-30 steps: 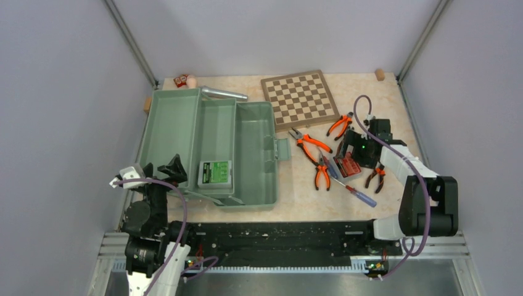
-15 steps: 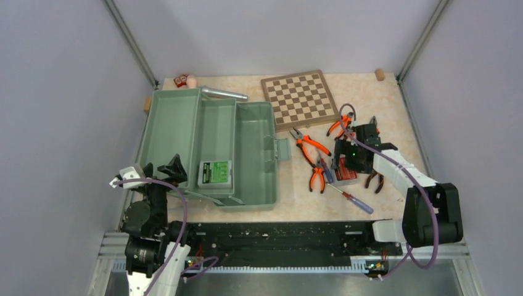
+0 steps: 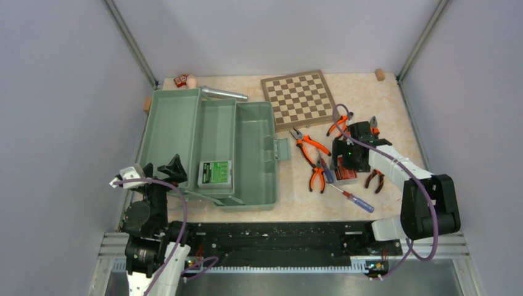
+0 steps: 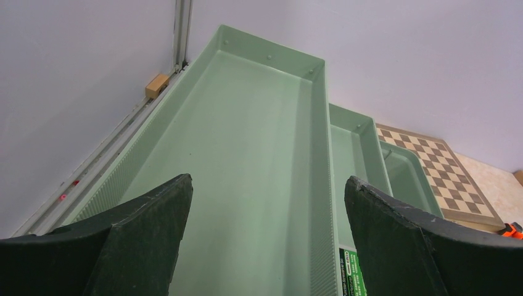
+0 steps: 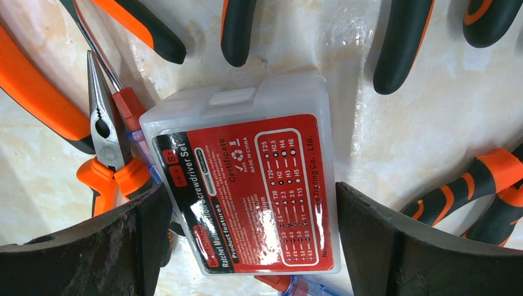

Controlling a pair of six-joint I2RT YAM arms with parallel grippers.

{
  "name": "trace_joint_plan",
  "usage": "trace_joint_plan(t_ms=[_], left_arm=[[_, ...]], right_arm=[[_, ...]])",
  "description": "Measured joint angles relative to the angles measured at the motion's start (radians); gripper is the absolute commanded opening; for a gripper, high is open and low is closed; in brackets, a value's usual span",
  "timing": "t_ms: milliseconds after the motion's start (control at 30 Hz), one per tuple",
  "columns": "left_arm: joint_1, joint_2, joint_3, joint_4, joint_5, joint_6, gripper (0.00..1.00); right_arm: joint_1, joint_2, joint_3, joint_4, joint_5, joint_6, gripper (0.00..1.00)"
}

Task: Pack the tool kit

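Lying between right fingers (image 5: 92,246): red bit case (image 5: 247,185).

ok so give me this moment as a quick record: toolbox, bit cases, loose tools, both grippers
toolbox: open, lid laid back
green bit case: inside the toolbox, at its near end
pliers: several orange-handled pairs, loose, right of the toolbox
screwdriver: blue-handled, outside the toolbox
red bit case: outside the toolbox, label up, among the pliers
left gripper: open, empty, at the toolbox's near-left end
right gripper: open, fingers straddling the red bit case, contact unclear
chessboard: beyond the pliers
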Motion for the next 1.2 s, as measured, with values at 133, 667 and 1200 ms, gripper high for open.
trace_joint_plan(t_ms=[133, 667, 1200], left_arm=[[0.000, 0.000, 0.000, 0.000, 0.000, 0.000, 0.97], [0.000, 0.000, -0.007, 0.003, 0.000, 0.003, 0.96], [0.000, 0.000, -0.007, 0.003, 0.000, 0.003, 0.96]], right_arm=[[0.002, 0.007, 0.010, -0.006, 0.005, -0.005, 0.62], [0.022, -0.137, 0.224, -0.089, 0.024, -0.072, 0.53], [0.393, 0.015, 0.636, -0.006, -0.107, -0.199, 0.52]])
